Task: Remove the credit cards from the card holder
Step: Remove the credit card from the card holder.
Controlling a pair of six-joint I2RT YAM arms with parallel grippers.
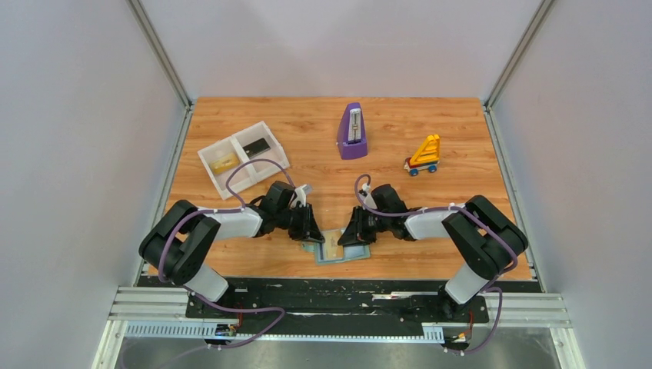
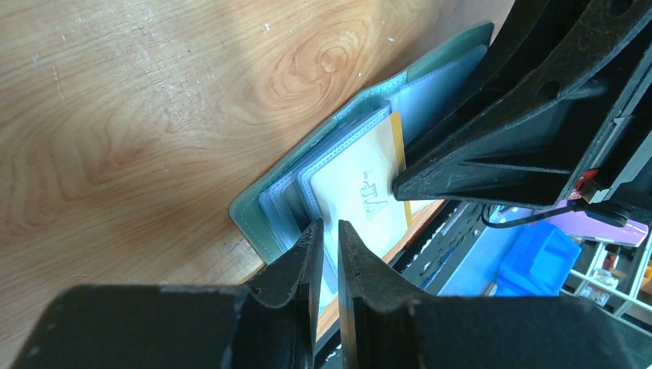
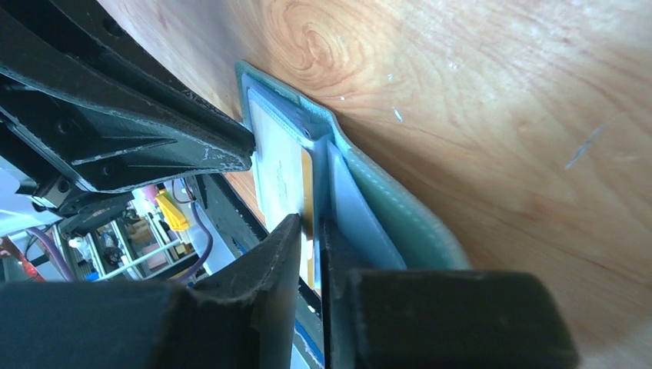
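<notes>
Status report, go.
Left claw pinches sleeve of pale teal bifold card holder. Right claw nips yellowish-gold card. Card not yet out; claws crowded together.

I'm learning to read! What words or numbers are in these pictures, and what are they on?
None can be read for sure.
On the pale card in the card holder: small dark marks, too blurred to read.
On the purple metronome: anything on its front is too small to read.
</notes>
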